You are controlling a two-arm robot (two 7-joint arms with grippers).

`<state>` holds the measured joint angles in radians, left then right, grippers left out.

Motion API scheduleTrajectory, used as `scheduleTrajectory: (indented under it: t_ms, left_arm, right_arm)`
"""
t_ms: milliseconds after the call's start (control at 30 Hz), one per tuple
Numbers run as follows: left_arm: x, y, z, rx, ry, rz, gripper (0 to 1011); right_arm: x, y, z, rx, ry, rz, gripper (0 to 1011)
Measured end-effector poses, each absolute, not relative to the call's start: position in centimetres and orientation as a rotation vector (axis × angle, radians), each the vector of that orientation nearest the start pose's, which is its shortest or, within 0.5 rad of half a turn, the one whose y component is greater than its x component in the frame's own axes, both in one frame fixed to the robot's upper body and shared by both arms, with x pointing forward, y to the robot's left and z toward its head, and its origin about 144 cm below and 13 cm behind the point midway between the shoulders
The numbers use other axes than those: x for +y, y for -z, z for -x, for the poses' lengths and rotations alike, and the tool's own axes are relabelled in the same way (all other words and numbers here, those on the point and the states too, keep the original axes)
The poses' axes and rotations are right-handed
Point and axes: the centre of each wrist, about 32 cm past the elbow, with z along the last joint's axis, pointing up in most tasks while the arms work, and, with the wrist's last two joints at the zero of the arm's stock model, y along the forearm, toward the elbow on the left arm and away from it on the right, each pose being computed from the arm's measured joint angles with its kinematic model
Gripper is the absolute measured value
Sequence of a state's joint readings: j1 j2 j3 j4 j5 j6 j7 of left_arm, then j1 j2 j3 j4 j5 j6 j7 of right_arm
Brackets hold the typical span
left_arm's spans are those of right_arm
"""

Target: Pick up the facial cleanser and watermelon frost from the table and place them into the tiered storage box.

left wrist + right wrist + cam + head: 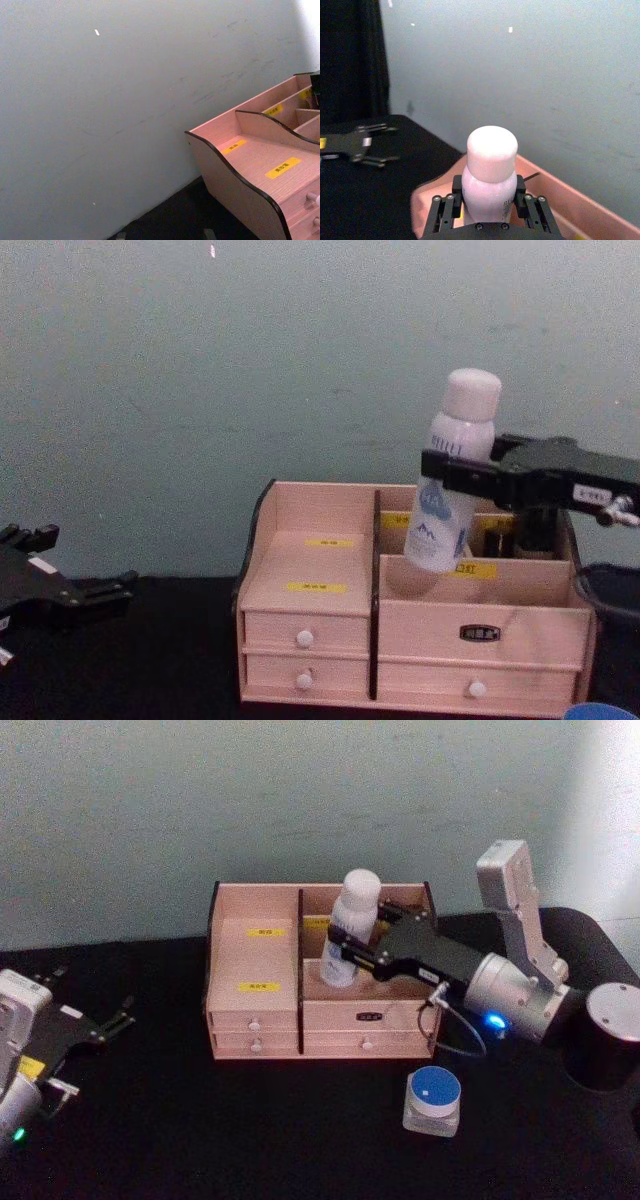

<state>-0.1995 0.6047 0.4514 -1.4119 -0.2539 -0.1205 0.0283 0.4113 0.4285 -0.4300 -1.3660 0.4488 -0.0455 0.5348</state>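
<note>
The facial cleanser (356,913), a tall white bottle with a rounded cap, leans slightly over the right half of the pale pink tiered storage box (254,963). My right gripper (346,946) is shut on its body from the right. In the chest view the facial cleanser (452,475) has its base still above the box's (310,565) right compartments. The right wrist view shows the cap (491,147) above the fingers (446,210). The watermelon frost (432,1100), a squat jar with a blue lid, stands on the table in front of the box. My left gripper (90,997) rests open at the far left.
The dark cylinder (611,1035) at the right edge of the black table is part of my right arm. A pale wall runs close behind the box (250,165). Black tabletop lies between the left gripper (72,562) and the box.
</note>
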Motion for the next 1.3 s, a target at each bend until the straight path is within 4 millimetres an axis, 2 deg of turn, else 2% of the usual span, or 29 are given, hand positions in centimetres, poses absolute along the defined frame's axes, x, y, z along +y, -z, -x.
scheduleTrajectory:
  t_ms: [567, 1300]
  left_arm:
    - [31.0, -114.0, -48.9, -0.285, -1.248, -0.304, 1001]
    - [31.0, -114.0, -48.9, -0.285, -1.248, -0.304, 1001]
  right_arm:
    - [-23.6, -120.9, -58.9, -0.172, 0.863, 0.067, 594]
    - [-22.4, -119.5, -60.5, -0.158, 0.893, 0.137, 594]
